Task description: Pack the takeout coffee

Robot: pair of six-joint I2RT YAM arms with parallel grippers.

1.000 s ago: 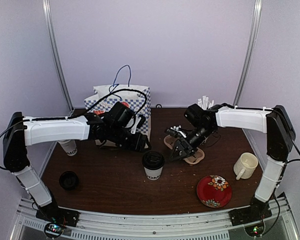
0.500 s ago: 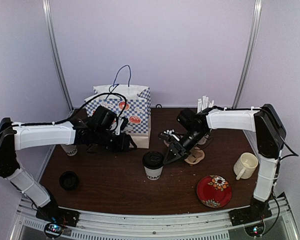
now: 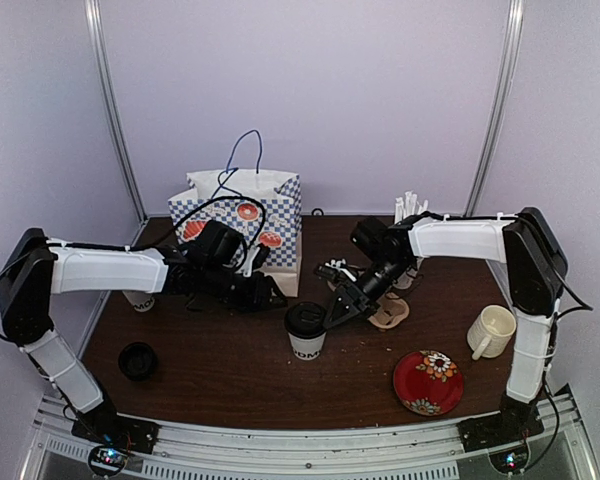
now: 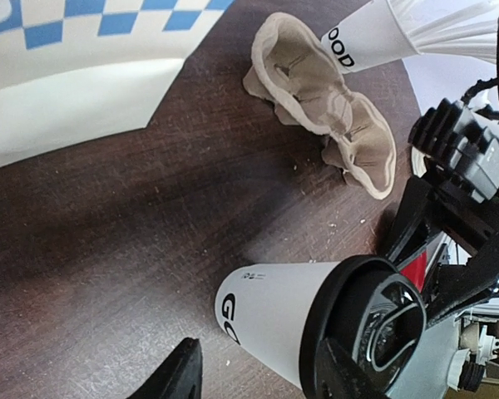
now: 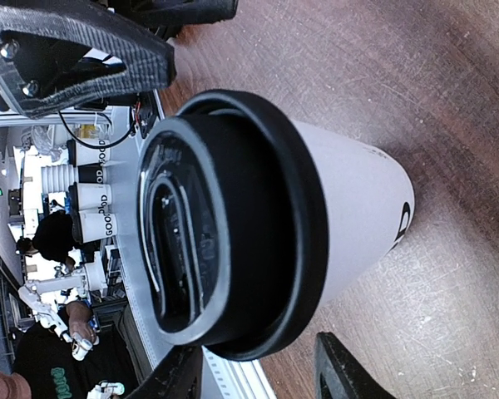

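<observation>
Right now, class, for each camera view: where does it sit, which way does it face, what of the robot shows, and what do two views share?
Top external: high behind the bases, looking down on the table; left arm and right arm show.
Left wrist: on the left arm, facing the lidded cup and right arm; its jaws' tips show.
Right wrist: on the right arm, facing the cup's lid; its jaws' tips show.
Shared: both wrist views see that cup.

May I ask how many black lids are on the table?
2: one lid on the central paper cup, one loose lid at front left; the checked bag may hide more.
</observation>
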